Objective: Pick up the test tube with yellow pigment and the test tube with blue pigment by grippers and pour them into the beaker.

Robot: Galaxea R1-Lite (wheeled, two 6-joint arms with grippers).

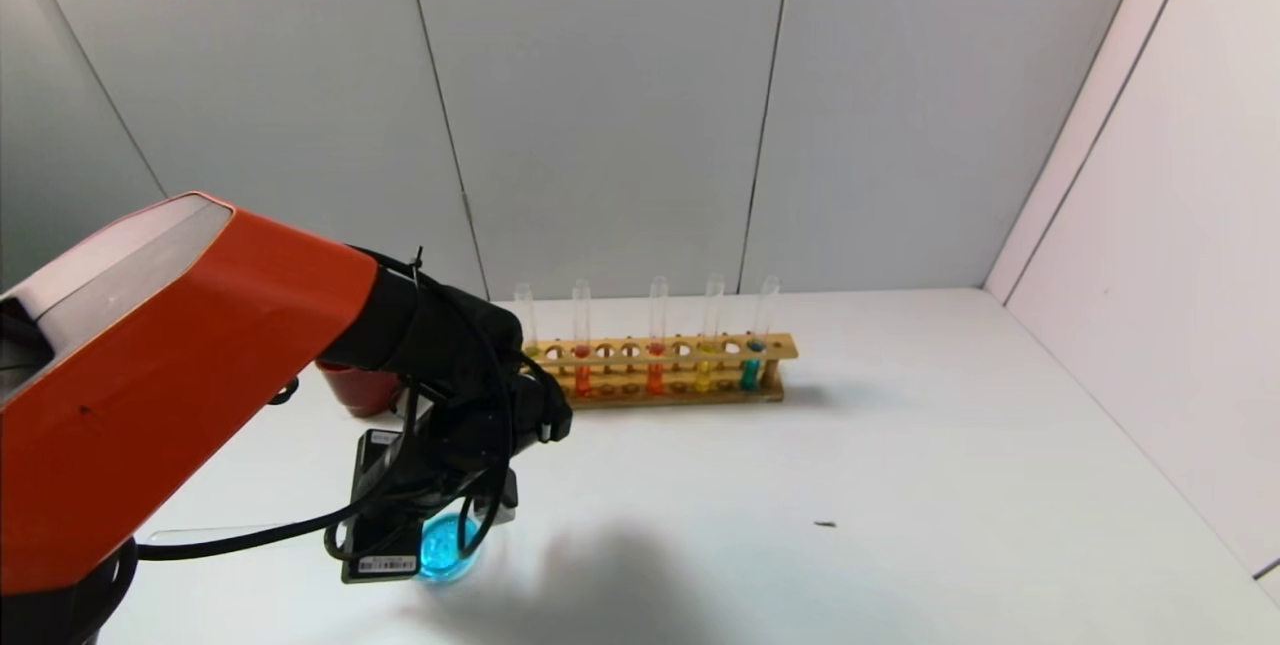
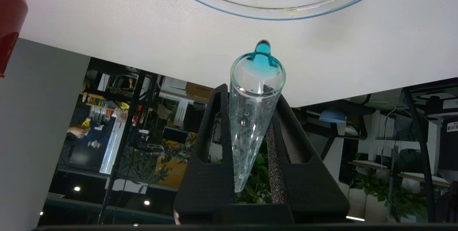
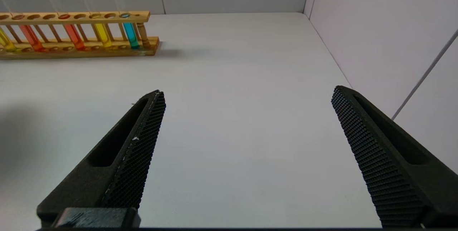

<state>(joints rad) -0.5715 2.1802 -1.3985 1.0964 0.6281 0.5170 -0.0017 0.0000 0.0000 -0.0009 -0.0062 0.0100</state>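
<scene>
Left gripper (image 2: 250,130) was clamped on the test tube with blue pigment (image 2: 252,116), both fingers (image 2: 214,145) pressed against the glass about mid-length. Tube was tipped over: long axis ran out from between the fingers with the open mouth leading and angled down, rounded base pointing away from the wrist. A small blob of blue liquid sat at the lip; the rest of the tube looked clear with droplets on the wall. From the head view the left gripper (image 1: 470,500) hung directly over the beaker (image 1: 447,547), which sat on the white table (image 1: 900,485) near its front left and held bright blue liquid. Left arm reached forward from the robot's left, orange shell angled down, wrist bent over the beaker. Red cup (image 1: 358,387) stood behind the arm, just left of the wooden rack (image 1: 680,365). Rack sat at the back with five upright tubes, the test tube with yellow pigment (image 1: 527,325) at its left end. Right gripper (image 3: 247,152) was wide open, holding nothing, raised above bare table on the right side, well apart from the rack.
</scene>
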